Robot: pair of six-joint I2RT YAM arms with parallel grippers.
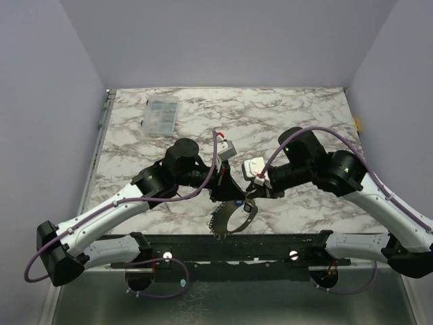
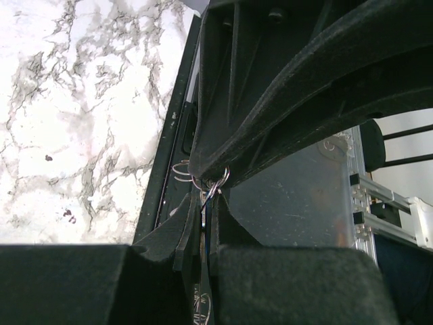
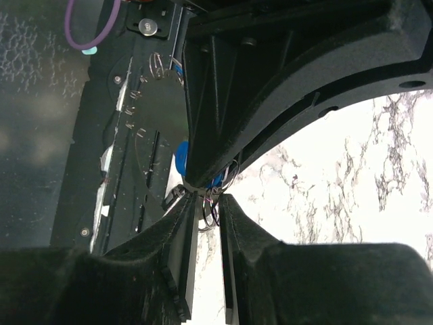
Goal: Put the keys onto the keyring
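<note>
Overhead, the left end effector (image 1: 224, 198) clamps the keyring (image 1: 218, 229); close up, the right end effector (image 3: 199, 191) closes beside a blue key (image 3: 180, 159).

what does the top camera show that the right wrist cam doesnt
Only the top view: both arms whole, the clear box at the table's far left, and the whole ring near the table's front edge. Only the right wrist view: the right gripper up close, closing near thin wire loops beside the blue key. Both: the marble table and the black rail at its near edge.
</note>
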